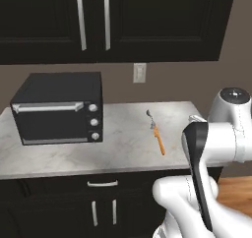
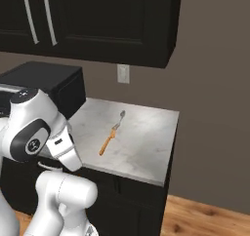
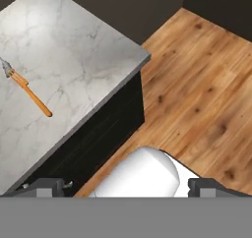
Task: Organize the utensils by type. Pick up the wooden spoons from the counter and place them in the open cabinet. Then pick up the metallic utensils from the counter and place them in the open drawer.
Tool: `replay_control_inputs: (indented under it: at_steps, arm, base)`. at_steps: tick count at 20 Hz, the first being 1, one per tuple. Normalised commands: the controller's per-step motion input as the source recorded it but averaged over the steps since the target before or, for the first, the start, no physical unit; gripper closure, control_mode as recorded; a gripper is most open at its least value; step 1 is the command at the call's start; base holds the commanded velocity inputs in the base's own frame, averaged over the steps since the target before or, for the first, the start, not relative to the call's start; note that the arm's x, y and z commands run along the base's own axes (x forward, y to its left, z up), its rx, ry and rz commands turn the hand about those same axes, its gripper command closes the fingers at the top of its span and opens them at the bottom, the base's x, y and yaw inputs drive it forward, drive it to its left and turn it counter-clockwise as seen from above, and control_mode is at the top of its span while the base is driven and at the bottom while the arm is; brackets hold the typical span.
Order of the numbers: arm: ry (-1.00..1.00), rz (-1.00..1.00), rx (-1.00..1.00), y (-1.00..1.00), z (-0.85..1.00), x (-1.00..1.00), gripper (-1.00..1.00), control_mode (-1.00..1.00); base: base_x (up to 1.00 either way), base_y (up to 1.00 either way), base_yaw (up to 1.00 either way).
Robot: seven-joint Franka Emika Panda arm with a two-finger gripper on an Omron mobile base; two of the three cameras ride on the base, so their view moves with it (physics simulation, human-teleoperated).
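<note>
A wooden and a metallic utensil lie end to end on the white marble counter (image 1: 59,156): a slim bright orange one (image 1: 159,141) (image 2: 107,144) (image 3: 32,96) and a small silver-grey one (image 1: 150,116) (image 2: 120,117) (image 3: 5,68) just beyond it. My gripper (image 3: 128,190) is open, its fingertips (image 3: 47,188) wide apart with nothing between them. It looks down past the counter's right end, well apart from both utensils. The black upper cabinet (image 1: 147,20) (image 2: 112,20) hangs above the counter, and the doors I see on it are shut. The open drawer is out of view.
A black toaster oven (image 1: 58,108) (image 2: 46,84) stands on the counter's left part. A wall outlet (image 1: 140,73) (image 2: 123,73) sits above the utensils. Black base cabinets (image 1: 64,207) (image 3: 93,133) run below. Wood floor (image 3: 197,84) lies past the counter's right end.
</note>
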Motion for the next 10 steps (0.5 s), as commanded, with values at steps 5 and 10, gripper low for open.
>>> replay_control_inputs:
  at_steps: [5, 10]
  arm:
    - [0.0, 0.0, 0.0, 0.0, 0.0, 0.0, -1.0, 1.0]
    - [0.0, 0.0, 0.0, 0.0, 0.0, 0.0, -1.0, 1.0]
  base:
    - [0.56, -0.4, 0.12]
    - [0.27, -0.18, 0.05]
